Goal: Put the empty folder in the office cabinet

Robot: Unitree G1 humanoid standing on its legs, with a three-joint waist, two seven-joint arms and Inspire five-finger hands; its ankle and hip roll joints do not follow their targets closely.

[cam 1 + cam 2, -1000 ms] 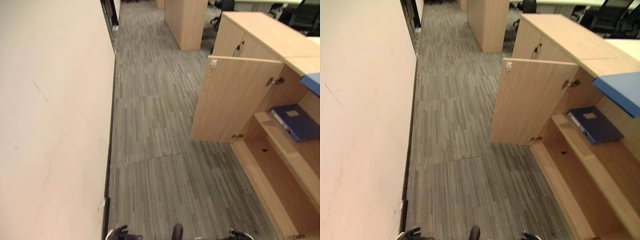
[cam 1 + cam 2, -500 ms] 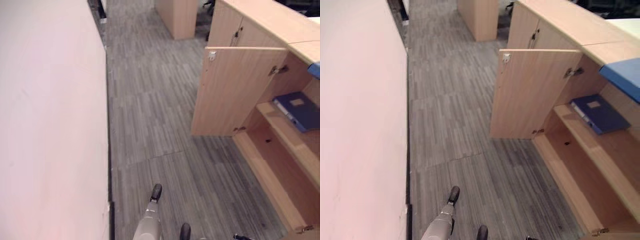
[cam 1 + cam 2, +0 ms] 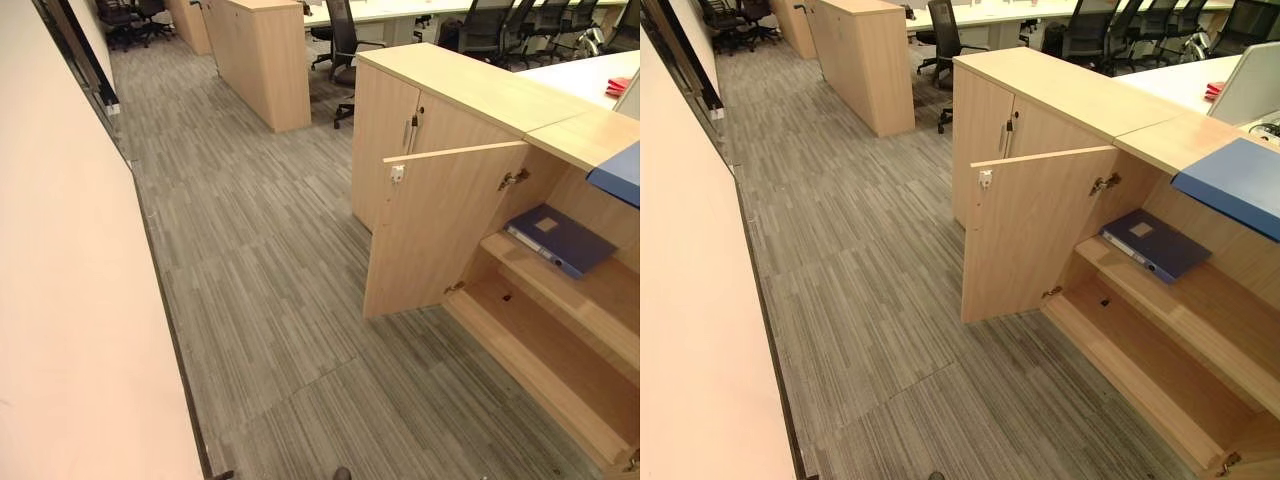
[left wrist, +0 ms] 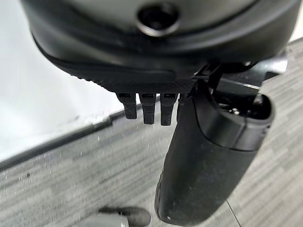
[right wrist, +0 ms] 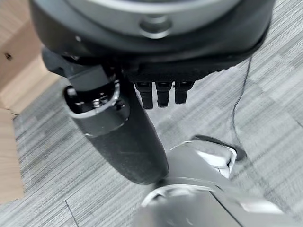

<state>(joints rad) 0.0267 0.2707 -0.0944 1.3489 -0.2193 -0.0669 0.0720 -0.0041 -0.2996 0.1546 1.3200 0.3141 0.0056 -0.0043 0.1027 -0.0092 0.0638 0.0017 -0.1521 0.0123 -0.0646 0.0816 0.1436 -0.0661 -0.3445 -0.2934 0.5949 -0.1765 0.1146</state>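
Folder: dark blue binder, lying flat on the upper shelf inside the open office cabinet, at the right of the scene; a pale label on its cover, spine edge toward the door side.
Cabinet door: swung out toward the aisle, standing open, hinges at its far-right edge; small white latch near its top left corner.
Lower compartment: bare wood floor under the shelf.
Blue panel: a flat blue thing lying on the cabinet top at the far right, jutting over the opening above the folder; what it is I cannot tell.
Left hand: hanging over grey carpet beside the pale wall; thumb out, fingers straight and relaxed, nothing in them.
Right hand: hanging over carpet near a light wood edge; fingers straight, grasping nothing.
Folder vs hands: well apart; folder on the shelf, neither hand touching it.
Background: closed light wood cabinets and black office chairs at the far end.
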